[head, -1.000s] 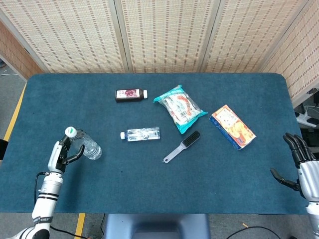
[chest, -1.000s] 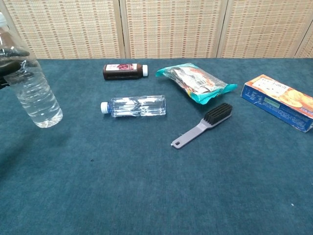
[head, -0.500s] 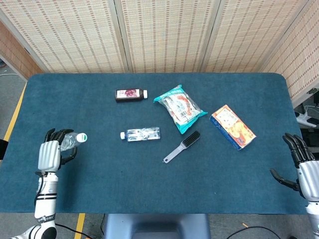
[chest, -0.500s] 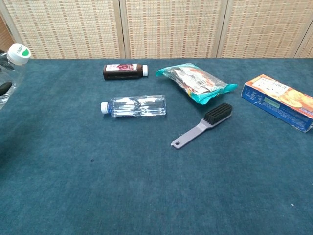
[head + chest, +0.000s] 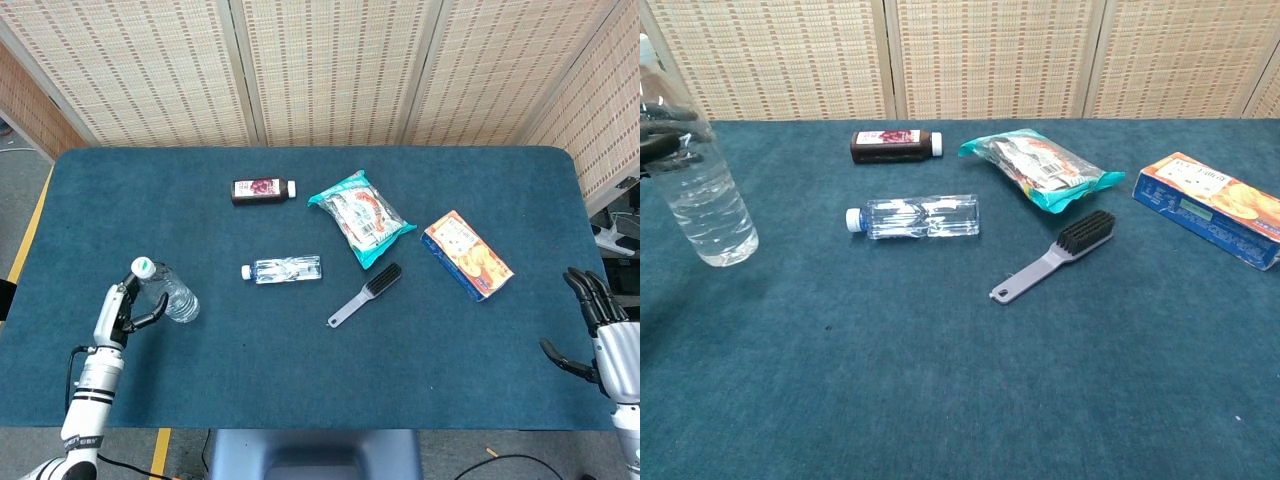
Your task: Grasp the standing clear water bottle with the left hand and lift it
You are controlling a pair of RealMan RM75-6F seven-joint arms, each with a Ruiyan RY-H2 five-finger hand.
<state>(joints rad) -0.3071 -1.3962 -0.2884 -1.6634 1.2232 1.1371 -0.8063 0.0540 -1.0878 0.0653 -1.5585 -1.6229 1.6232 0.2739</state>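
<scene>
Clear water bottle (image 5: 170,291), white cap with a green mark, near the left edge of the bench (image 5: 300,400) toward the front-left corner. Roughly the lower third to half holds clear water; the rest is empty. In the chest view the bottle (image 5: 695,175) stands upright with a slight tilt, base at the cloth level; whether it rests on the cloth or is just clear of it cannot be told.

Second clear bottle (image 5: 284,270), square-sided, white cap pointing to the left edge, lies on its side near the bench centre; fill not readable. Dark bottle (image 5: 263,189) with a red label and white cap lies on its side nearer the far edge; contents dark. Teal snack bag (image 5: 360,217) right of it, sealed, printed packets visible through it. Orange-and-blue carton (image 5: 467,256) lies flat toward the right edge, closed. Grey brush (image 5: 366,294) with black bristles lies between the square bottle and the carton.

Left hand (image 5: 122,312) at the front-left, wrist upright, fingers wrapped around the upper body of the water bottle; dark fingertips (image 5: 668,128) cross the bottle in the chest view. Right hand (image 5: 598,325) off the right edge near the front-right corner, fingers spread, holding nothing.

Label print too small to read.
</scene>
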